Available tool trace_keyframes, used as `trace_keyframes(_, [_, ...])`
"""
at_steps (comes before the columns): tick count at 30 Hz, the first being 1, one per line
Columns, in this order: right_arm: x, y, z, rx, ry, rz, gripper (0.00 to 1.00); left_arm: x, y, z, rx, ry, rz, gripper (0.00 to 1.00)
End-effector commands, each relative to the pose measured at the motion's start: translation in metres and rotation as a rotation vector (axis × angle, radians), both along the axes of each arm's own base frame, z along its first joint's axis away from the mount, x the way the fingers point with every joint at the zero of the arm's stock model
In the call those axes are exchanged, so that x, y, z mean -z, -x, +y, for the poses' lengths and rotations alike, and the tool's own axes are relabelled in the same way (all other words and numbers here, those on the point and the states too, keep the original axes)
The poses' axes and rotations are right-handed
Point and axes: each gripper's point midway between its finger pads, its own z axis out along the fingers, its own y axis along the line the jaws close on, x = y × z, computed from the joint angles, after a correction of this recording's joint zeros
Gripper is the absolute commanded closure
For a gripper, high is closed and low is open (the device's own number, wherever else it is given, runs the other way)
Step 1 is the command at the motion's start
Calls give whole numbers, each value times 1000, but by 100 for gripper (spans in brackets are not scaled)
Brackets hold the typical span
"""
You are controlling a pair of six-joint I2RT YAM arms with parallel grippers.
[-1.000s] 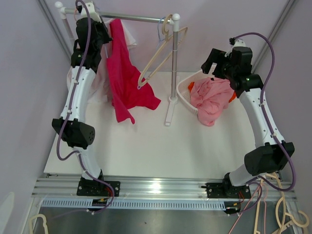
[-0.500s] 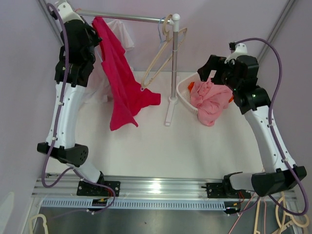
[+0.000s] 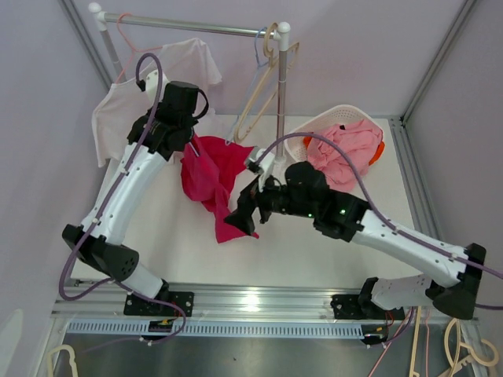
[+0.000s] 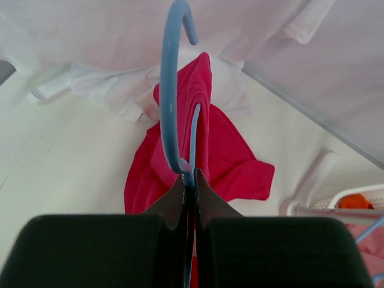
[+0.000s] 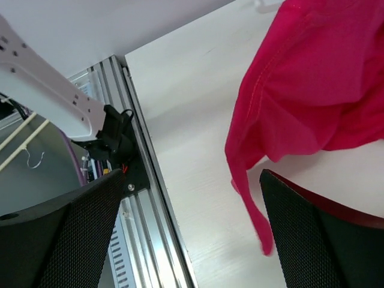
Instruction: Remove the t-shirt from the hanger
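**A:** The left gripper (image 4: pixel 191 180) is clenched on the neck of the blue hanger (image 4: pixel 170 90). The red t-shirt (image 4: pixel 207 156) drapes from it toward the surface (image 3: pixel 196 259). The right gripper (image 5: pixel 191 177) hangs released, jaws wide, just beside the hem.

**B:** What's the risk?

**A:** I'd say a tug on that loose hem could twist the hanger in such a thin grip. The collar could also snag on the hook.

**B:** Any room to move?

**A:** There's open surface toward the near edge. The rack post (image 3: pixel 279 94), empty hangers (image 3: pixel 253 106) and basket (image 3: pixel 343 107) crowd the far side, and the white t-shirt (image 3: pixel 157 86) hangs to the left.
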Motion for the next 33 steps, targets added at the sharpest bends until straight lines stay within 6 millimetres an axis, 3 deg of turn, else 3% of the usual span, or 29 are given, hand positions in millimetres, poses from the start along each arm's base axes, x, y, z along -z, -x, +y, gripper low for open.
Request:
trace_keyframes(1, [3,-9,37,9,-66,-30,1,-48,27,7,-20,111,-142,99])
trace_keyframes(3, [21,-10,57,6,-39,-24,1,-47,35,8,-16,110,-124,99])
trace_keyframes(9, [41,-49,74,235,-4,-124,1,-49,47,7,-2,113,-140,99])
trace_keyframes(10, [46,-50,80,260,12,-138,10,-47,49,8,5,113,-142,99])
trace_keyframes(11, [48,-58,78,318,29,-152,32,-45,49,6,17,113,-142,99])
trace_keyframes(12, [51,-59,79,326,41,-148,76,-49,47,5,23,118,-159,99])
trace_keyframes(13, [51,-58,80,330,45,-145,92,-49,47,5,24,112,-162,99])
trace_keyframes(14, [54,-53,81,327,61,-142,100,-50,45,6,20,100,-163,99])
trace_keyframes(16, [53,-44,79,327,66,-149,100,-53,39,5,19,89,-174,99])
trace_keyframes(19, [71,-15,67,308,118,-120,100,-57,24,1,20,86,-187,99])
trace_keyframes(20, [79,5,63,278,133,-111,100,-56,17,-2,16,83,-183,99])
trace_keyframes(23, [94,34,51,288,148,-90,100,-61,5,-5,9,77,-207,99])
trace_keyframes(24, [106,54,44,271,164,-91,100,-65,1,-6,5,76,-217,99])
trace_keyframes(26, [119,74,39,264,149,-49,100,-69,-4,-4,-2,53,-227,99])
trace_keyframes(27, [139,87,32,241,175,-39,100,-76,-6,-3,-4,52,-242,99])
trace_keyframes(30, [166,90,25,274,183,32,100,-78,-3,-3,22,51,-211,99])
trace_keyframes(32, [178,69,18,341,223,34,100,-80,7,-12,93,85,-181,100])
trace_keyframes(33, [175,60,18,361,221,29,100,-65,22,-15,130,83,-99,99])
